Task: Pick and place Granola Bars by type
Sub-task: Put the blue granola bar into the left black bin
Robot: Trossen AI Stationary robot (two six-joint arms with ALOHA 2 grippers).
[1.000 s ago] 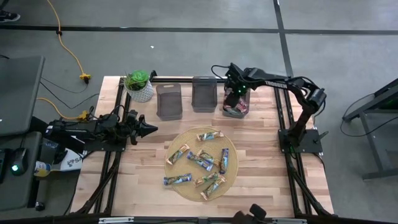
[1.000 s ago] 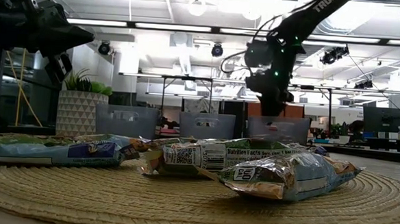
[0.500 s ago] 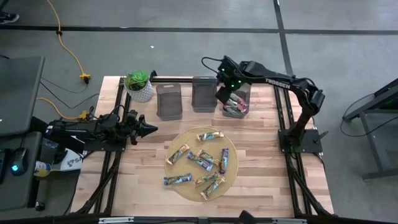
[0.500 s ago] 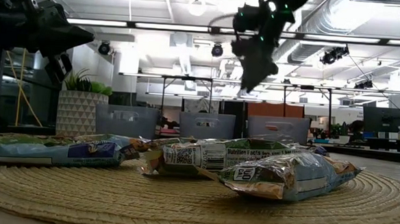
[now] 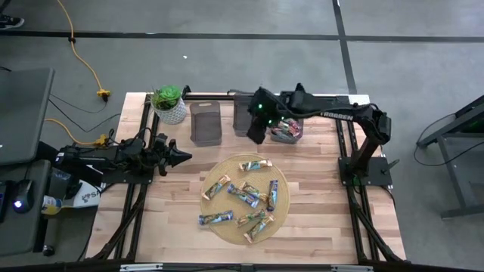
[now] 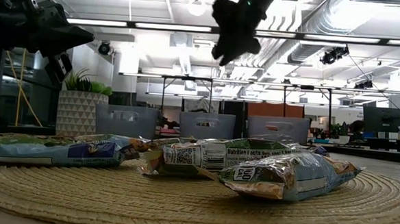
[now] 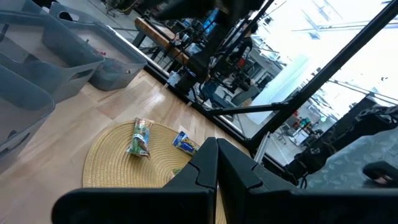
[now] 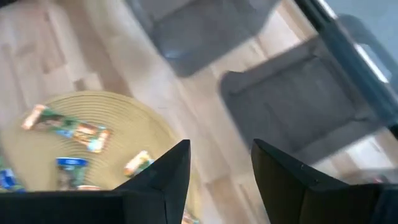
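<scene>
Several granola bars [image 5: 244,195] in shiny wrappers lie flat on the round woven mat [image 5: 281,172]; the low view shows them close up [image 6: 289,177]. A few more bars [image 5: 286,133] lie inside the right-hand grey bin [image 5: 296,121]. My right gripper [image 5: 254,136] hangs open and empty above the near edge of the middle bin [image 5: 242,106], high over the table in the low view [image 6: 225,48]. Its wrist view shows the gap between its fingers [image 8: 221,168]. My left gripper [image 5: 185,157] waits shut near the table's left edge, its fingers closed in the left wrist view [image 7: 216,157].
Three grey bins stand in a row along the far edge; the left one [image 5: 205,123] shows no bars. A potted plant [image 5: 169,106] stands at the far left corner. Bare wood lies between the bins and the mat [image 8: 93,118].
My right gripper has risen out of the right-hand bin and swung toward the table's left, to the middle bin, and slightly toward the near edge. The bars on the mat have not moved. The left arm has kept still.
</scene>
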